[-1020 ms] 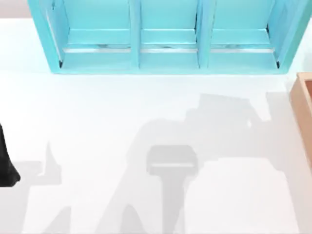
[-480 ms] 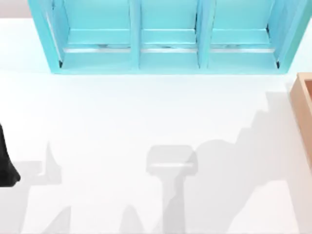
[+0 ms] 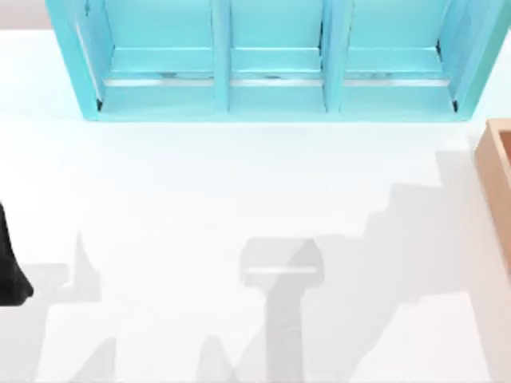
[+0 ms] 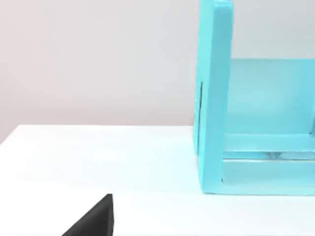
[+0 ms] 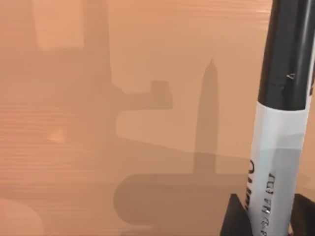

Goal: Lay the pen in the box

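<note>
The pen point(image 5: 288, 64), black at its far end with a white-grey printed barrel, stands out from my right gripper point(image 5: 266, 219), which is shut on it. Dark fingertips point(image 5: 231, 219) flank the barrel. Behind the pen lies the tan wood surface of the box point(image 5: 123, 98), which carries the shadows of pen and gripper. In the top view a corner of the box point(image 3: 497, 179) shows at the table's right edge. My left arm point(image 3: 8, 267) is parked at the table's left edge, and a black part of its gripper point(image 4: 93, 223) shows in the left wrist view.
A large turquoise shelf unit point(image 3: 275, 88) with three compartments stands along the back of the white table point(image 3: 200, 199); its end wall point(image 4: 214, 98) shows in the left wrist view. Arm shadows fall across the table's front half.
In the top view the broad shadow of my right arm has slid right across the table toward the box. The left arm has not moved.
</note>
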